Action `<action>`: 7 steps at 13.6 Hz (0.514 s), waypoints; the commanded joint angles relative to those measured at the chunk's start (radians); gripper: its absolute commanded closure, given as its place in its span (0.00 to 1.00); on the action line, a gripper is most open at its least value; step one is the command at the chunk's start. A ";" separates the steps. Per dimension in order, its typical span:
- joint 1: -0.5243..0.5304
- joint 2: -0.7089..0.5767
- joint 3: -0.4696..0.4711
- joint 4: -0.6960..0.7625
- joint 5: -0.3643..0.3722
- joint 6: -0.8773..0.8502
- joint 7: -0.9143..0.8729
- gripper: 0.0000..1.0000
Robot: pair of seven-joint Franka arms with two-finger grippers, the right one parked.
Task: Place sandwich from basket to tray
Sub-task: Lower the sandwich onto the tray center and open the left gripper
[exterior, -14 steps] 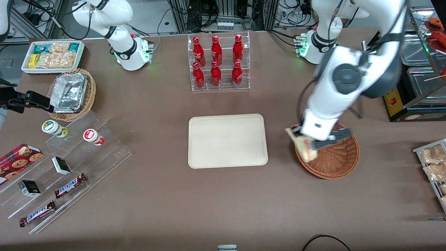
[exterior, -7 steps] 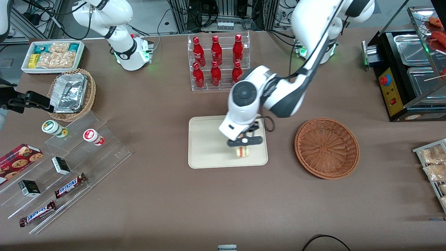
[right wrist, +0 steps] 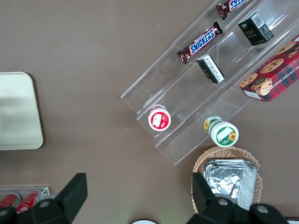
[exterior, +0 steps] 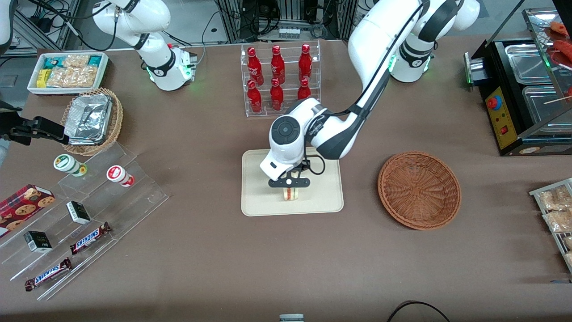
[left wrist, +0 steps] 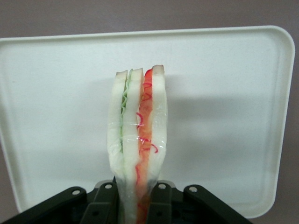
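My left gripper (exterior: 289, 188) hangs over the cream tray (exterior: 259, 201), shut on the sandwich (exterior: 290, 194). In the left wrist view the sandwich (left wrist: 138, 140) is a wrapped wedge of pale bread with green and red-orange filling, pinched at its narrow end between the gripper's (left wrist: 136, 205) black fingers (left wrist: 103, 205), and the tray (left wrist: 224, 93) fills the background below it. Whether the sandwich touches the tray I cannot tell. The reddish-brown wicker basket (exterior: 419, 189) stands beside the tray toward the working arm's end, with nothing in it.
A clear rack of red bottles (exterior: 280, 80) stands farther from the camera than the tray. Toward the parked arm's end are acrylic steps with snack bars (exterior: 89, 237), a pale wicker basket with foil containers (exterior: 91, 120) and a white bin of snack packets (exterior: 68, 71).
The gripper carried the sandwich out of the basket and over to the tray, then shifted a little farther across the tray toward the parked arm's end. The basket is left without the sandwich.
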 commanded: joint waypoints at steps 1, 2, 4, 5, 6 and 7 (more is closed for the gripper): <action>-0.029 0.067 0.013 0.060 0.008 0.020 0.002 1.00; -0.029 0.075 0.013 0.060 0.008 0.021 0.002 1.00; -0.029 0.081 0.013 0.058 0.008 0.021 0.005 0.56; -0.029 0.079 0.014 0.058 0.008 0.021 0.003 0.17; -0.029 0.073 0.016 0.060 0.008 0.018 0.000 0.00; -0.024 0.061 0.016 0.060 0.007 0.012 -0.004 0.00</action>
